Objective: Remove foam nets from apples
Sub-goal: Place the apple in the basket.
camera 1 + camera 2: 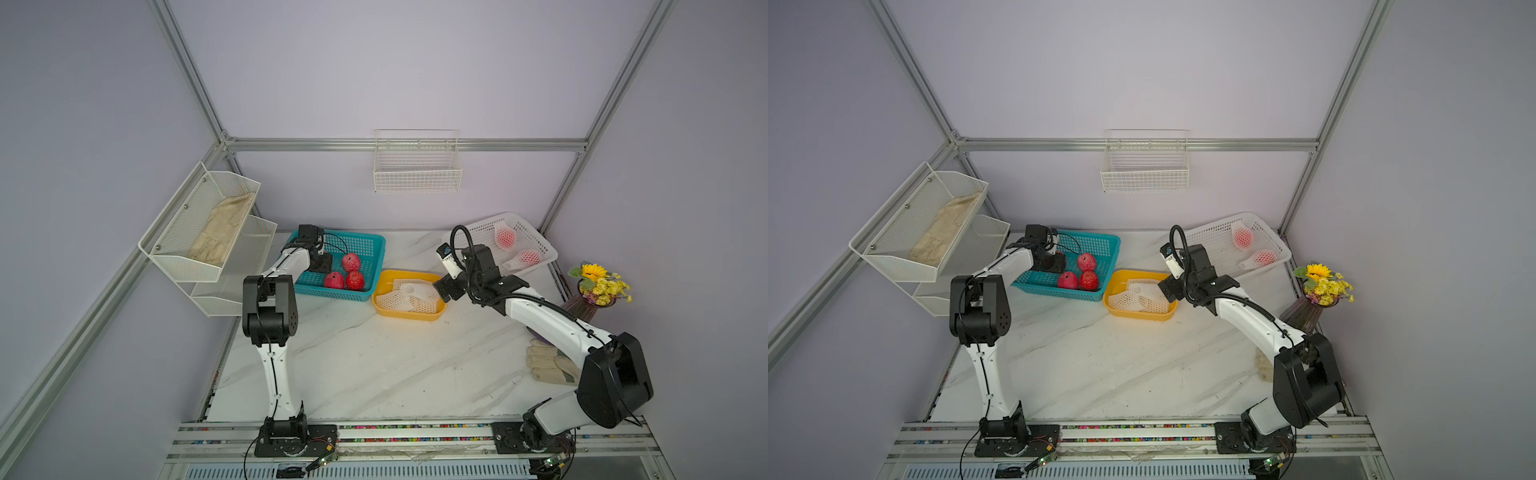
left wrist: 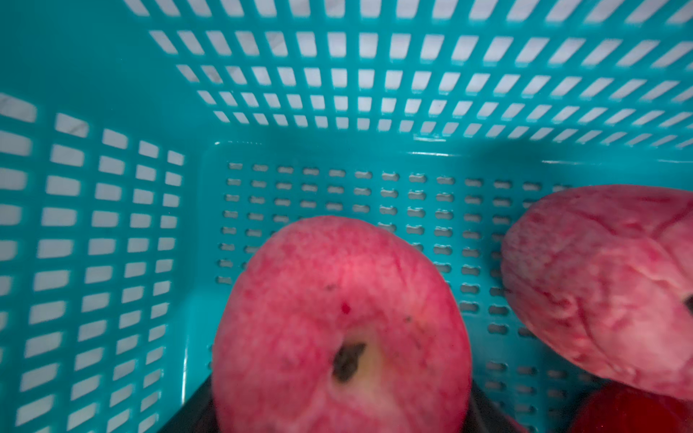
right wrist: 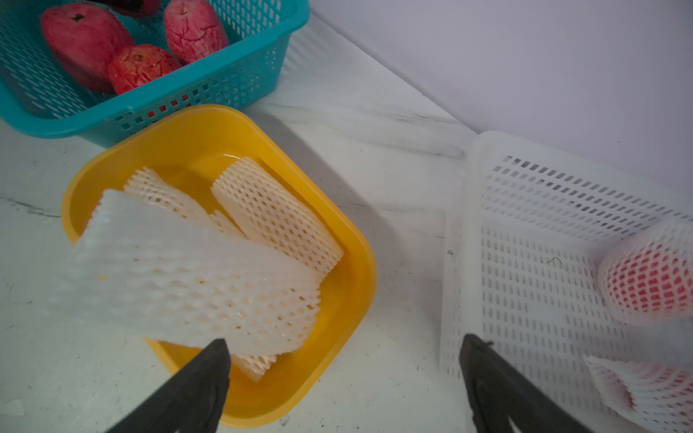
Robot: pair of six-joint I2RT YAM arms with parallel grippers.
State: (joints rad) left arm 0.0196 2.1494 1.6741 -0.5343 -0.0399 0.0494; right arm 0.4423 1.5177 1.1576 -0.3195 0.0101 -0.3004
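Three bare red apples [image 1: 351, 262] lie in the teal basket [image 1: 365, 245]. My left gripper [image 2: 339, 420] is inside that basket, shut on another bare apple [image 2: 337, 300]; in both top views the gripper [image 1: 323, 264] hides this apple. Several empty foam nets [image 3: 273, 213] are piled in the yellow tray [image 3: 348, 262]. My right gripper [image 3: 345, 339] hangs open and empty over the table between tray and white basket [image 3: 525, 262], one fingertip [image 3: 217, 352] at the top net's [image 3: 187, 277] edge. Two netted apples [image 1: 505, 237] [image 1: 528, 257] lie in the white basket.
A vase of yellow flowers [image 1: 598, 286] and work gloves [image 1: 548, 365] sit by the table's right edge. A two-tier mesh shelf [image 1: 208, 224] hangs on the left wall. A wire basket [image 1: 417, 166] hangs on the back wall.
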